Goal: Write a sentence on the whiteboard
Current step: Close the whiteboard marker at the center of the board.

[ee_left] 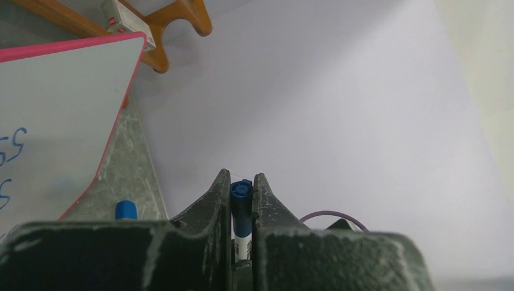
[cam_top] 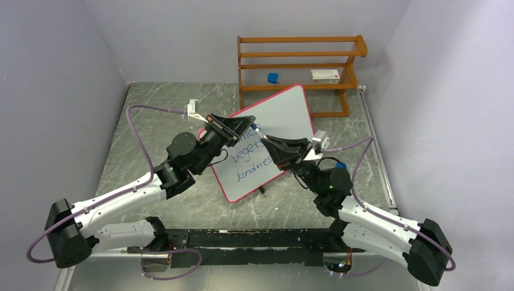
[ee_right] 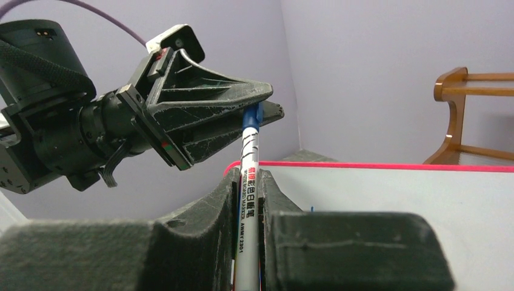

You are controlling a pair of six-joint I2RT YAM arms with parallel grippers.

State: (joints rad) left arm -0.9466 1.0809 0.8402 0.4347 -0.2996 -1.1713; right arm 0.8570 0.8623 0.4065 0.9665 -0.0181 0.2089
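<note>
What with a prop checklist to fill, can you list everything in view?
table: 1, grey marbled, beneath everything
whiteboard: 1, white, red-pink rim, askew mid-table
sentence: 1, blue, three lines on the whiteboard
marker: 1, white with blue end, held above the whiteboard
rack: 1, orange-brown wood, back of table
block: 1, blue, rack shelf, left
box: 1, white and red, rack shelf, right
small object: 1, blue, right of the whiteboard
left arm, right arm: 2, black and white, near edge
left fingers: 1 pair, black, shut on the marker's blue end
right fingers: 1 pair, black, shut on the marker's barrel
</note>
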